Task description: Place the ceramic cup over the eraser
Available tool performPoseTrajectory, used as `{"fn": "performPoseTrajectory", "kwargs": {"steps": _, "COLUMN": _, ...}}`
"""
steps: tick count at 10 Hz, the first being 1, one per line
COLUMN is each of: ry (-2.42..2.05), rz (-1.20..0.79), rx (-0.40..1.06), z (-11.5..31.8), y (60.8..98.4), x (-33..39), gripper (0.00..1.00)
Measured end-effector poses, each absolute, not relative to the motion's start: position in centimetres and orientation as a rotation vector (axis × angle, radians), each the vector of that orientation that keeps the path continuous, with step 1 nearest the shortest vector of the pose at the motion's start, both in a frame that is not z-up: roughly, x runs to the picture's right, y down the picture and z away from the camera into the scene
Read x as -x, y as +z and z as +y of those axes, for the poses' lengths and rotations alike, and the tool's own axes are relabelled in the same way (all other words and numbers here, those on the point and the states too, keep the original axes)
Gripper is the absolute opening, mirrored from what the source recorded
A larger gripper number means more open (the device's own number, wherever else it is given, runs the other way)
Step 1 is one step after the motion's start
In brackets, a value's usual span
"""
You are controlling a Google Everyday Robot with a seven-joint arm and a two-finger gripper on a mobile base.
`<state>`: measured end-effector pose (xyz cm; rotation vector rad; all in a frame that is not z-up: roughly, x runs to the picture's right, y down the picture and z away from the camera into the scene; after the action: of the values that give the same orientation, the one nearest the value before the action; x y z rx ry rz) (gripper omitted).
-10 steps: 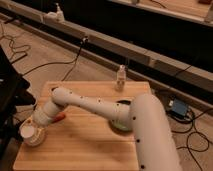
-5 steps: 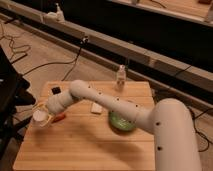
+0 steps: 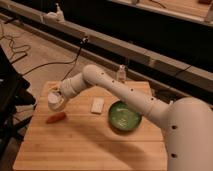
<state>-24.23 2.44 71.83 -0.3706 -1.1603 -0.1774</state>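
Gripper (image 3: 59,94) is noted well to the left of the green bowl (image 3: 124,116), at the far-left edge of the table (image 3: 90,145). It is clamped on the cup (image 3: 53,100), which is carried tilted with its mouth turned partly toward the camera.

Handling, judged: the cup is taken to be light, stiff and breakable, with a smooth glazed wall that could slip. Because it tapers, a pinch across the rim or wall is likely to be safest. It must be turned mouth-down before being lowered, and set down softly.

Eraser: not made out anywhere; it may be hidden behind the gripper and cup, but this cannot be told.

Count:
- cup: one
- bowl: one
- white block (image 3: 97,105): one, just left of the bowl
- orange piece (image 3: 56,118): one, well left of the bowl, below the cup
- small bottle (image 3: 120,74): one, behind the bowl
- eraser: none seen
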Motion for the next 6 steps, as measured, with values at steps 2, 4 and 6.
{"fn": "performPoseTrajectory", "kwargs": {"steps": 2, "ry": -0.17, "rz": -1.15, "rx": 0.37, "z": 1.75, "y": 71.75, "x": 23.87, "gripper": 0.0}}
{"fn": "performPoseTrajectory", "kwargs": {"steps": 4, "ry": -0.172, "rz": -1.152, "rx": 0.371, "z": 1.8, "y": 71.7, "x": 24.02, "gripper": 0.0}}
{"fn": "performPoseTrajectory", "kwargs": {"steps": 6, "ry": -0.171, "rz": -1.152, "rx": 0.37, "z": 1.77, "y": 71.69, "x": 24.01, "gripper": 0.0}}
